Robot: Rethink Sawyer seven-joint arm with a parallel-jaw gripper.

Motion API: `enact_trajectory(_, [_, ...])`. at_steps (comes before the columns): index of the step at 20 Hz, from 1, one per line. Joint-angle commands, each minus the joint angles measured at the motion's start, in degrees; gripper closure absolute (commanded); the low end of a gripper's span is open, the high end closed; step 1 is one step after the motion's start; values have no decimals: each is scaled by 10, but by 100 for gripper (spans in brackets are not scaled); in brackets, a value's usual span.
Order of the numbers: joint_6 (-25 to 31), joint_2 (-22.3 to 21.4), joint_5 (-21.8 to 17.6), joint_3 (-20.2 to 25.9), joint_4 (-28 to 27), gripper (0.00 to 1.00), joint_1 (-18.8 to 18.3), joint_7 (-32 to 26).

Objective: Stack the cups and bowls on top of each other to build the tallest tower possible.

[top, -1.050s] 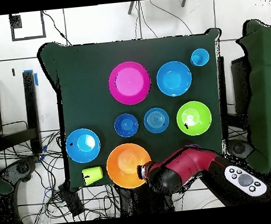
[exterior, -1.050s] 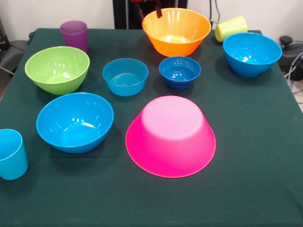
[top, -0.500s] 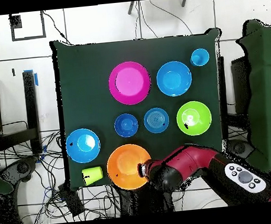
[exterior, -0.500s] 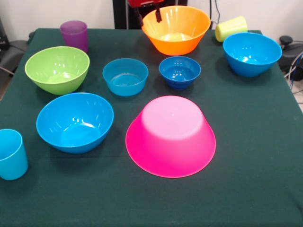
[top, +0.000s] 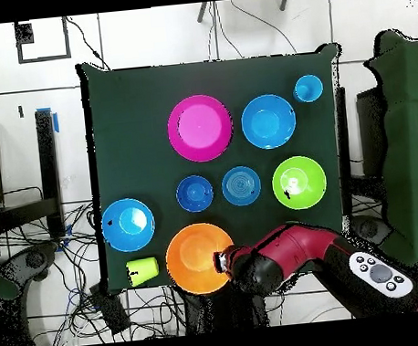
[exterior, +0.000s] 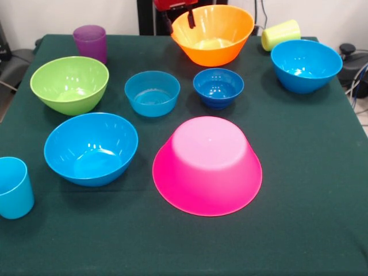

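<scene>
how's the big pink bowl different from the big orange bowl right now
The pink bowl lies upside down, base up; the orange bowl is mouth up and slightly tilted. The pink bowl sits alone near the table's middle, free of the arm; the orange bowl is at the table's robot-side edge with the gripper at its rim. Both are glossy, round and about the same large size.

Gripper (exterior: 179, 18) on orange bowl (exterior: 213, 35) rim (tilted)
</scene>
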Motion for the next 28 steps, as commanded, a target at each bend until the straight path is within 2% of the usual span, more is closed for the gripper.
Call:
enact_trajectory(1, [55, 34, -36, 19, -54, 0, 7, -164])
enact_trajectory(3, [60, 26, -27, 23, -49, 0, 6, -165])
enact_trajectory(6, [78, -10, 6, 44, -29, 0, -1, -173])
enact_trajectory(9, [85, -12, 12, 53, -27, 0, -10, -180])
enact_trajectory(20, [90, 9, -8, 55, -39, 0, -15, -179])
enact_trajectory(28, [83, 49, -40, 42, -67, 0, -11, -184])
